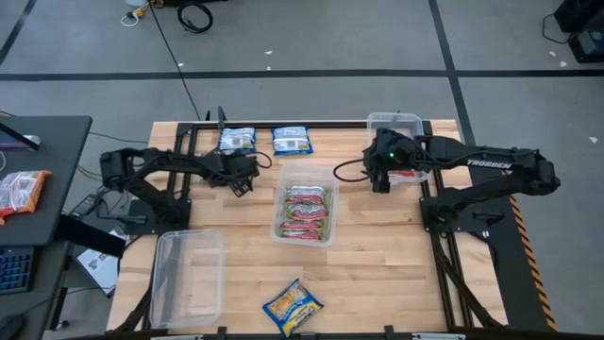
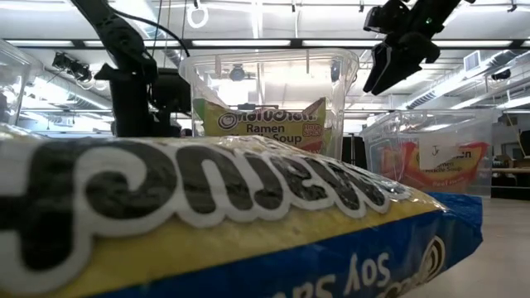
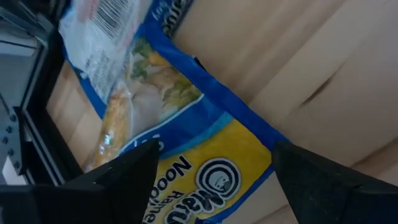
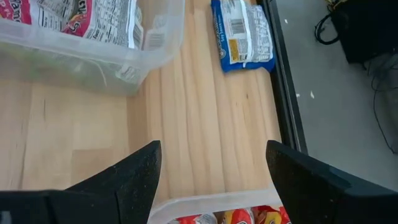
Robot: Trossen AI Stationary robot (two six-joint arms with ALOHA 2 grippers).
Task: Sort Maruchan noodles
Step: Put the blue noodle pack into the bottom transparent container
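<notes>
Left hand point(image 1: 243, 178) hovers with its fingers spread wide and empty, just above a blue-and-yellow noodle packet point(image 3: 180, 143) that lies flat on the wooden surface point(image 1: 377, 255) near the far edge. From the wrist, the packet sits right between and under the two dark fingers point(image 3: 124, 177), though whether they touch the wrapper I cannot tell. A second blue packet point(image 1: 292, 140) lies just beside it, and a third point(image 1: 293, 306) rests at the near edge.

Right hand point(image 1: 381, 177) also stands wide and holds nothing, poised over the tub of red-and-white packets point(image 1: 408, 121) at the far right. A middle tub point(image 1: 281, 194) already holds several silvery green-pink packets point(image 1: 305, 213), while the near-left tub point(image 1: 160, 283) looks empty.

These packets are probably light, with a crinkly, slippery film over a brittle noodle block. Pinching across the short width at the middle seems the surest hold, squeezing gently so the block does not crack.
</notes>
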